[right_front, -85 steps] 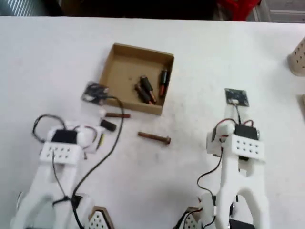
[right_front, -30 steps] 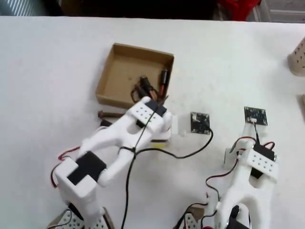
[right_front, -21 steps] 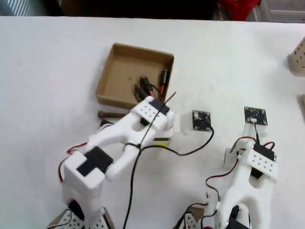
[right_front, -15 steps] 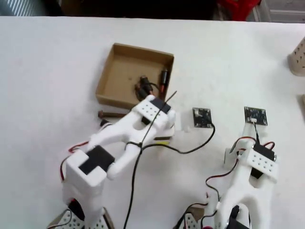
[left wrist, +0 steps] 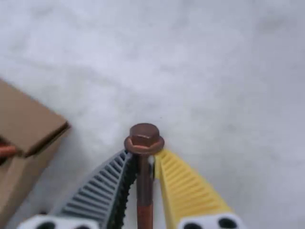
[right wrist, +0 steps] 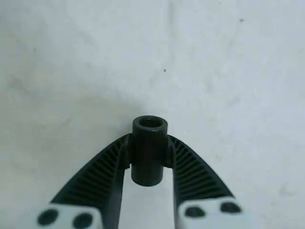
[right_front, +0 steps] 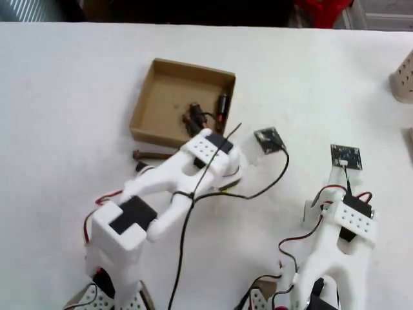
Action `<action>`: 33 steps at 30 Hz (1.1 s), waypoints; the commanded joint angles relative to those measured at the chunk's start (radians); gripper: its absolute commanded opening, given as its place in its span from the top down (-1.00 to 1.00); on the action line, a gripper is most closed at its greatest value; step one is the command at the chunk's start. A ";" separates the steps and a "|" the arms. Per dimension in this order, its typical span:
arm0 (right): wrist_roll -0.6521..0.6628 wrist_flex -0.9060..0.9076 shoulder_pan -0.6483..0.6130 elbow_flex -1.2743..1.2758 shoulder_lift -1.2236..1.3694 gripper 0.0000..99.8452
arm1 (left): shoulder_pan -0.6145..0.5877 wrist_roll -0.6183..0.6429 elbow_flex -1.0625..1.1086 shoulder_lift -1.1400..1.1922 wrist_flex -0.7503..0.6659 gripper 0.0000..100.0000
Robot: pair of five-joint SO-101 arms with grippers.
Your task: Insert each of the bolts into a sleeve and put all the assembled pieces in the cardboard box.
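- Left claw (left wrist: 143,158) pinches a bolt (left wrist: 144,139) just off the cardboard box's (right_front: 161,90) near corner.
- Right claw (right wrist: 148,144) clamps a sleeve (right wrist: 149,162), well apart from the box.
- Second bolt (right_front: 150,155) lies beside the box's near wall; the bench (right_front: 322,77) stretches wide past it.

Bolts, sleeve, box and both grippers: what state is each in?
left gripper, shut on held bolt
held bolt, gripped, bare, no sleeve
right gripper, shut on sleeve
sleeve, gripped, bore empty
cardboard box, open, assembled pieces inside
loose bolt, lying on table beside box
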 commanded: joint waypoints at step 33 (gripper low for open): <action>-0.269 -0.079 -0.398 -0.006 -0.030 0.96 | -0.591 0.361 0.664 -0.774 -0.394 0.96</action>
